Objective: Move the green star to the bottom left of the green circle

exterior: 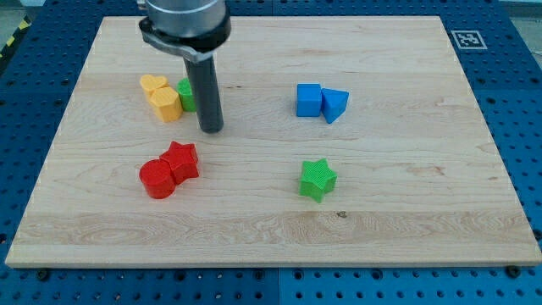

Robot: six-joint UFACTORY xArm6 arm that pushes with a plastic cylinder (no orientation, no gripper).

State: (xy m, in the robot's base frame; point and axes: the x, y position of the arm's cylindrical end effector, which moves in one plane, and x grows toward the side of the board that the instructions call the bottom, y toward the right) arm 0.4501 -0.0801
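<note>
1. Counting blocks on the wooden board (406, 237): eight, two per colour.
2. Yellow heart (152, 84) and yellow hexagon (166, 103); red star (181, 160), red cylinder (157, 179); blue cube (308, 99), blue triangle (334, 104).
3. Green star (318, 179) sits alone at lower right, well apart from the green circle (186, 94), probably a cylinder, half hidden.
4. My tip (211, 130) is a bare rod grasping nothing, just right of the circle.

No words, brands or numbers to read anywhere here. The only sign is a small black-and-white square marker (467, 39) at the wooden board's (406, 229) top right corner, perhaps a fiducial tag, its pattern too small to decode.
</note>
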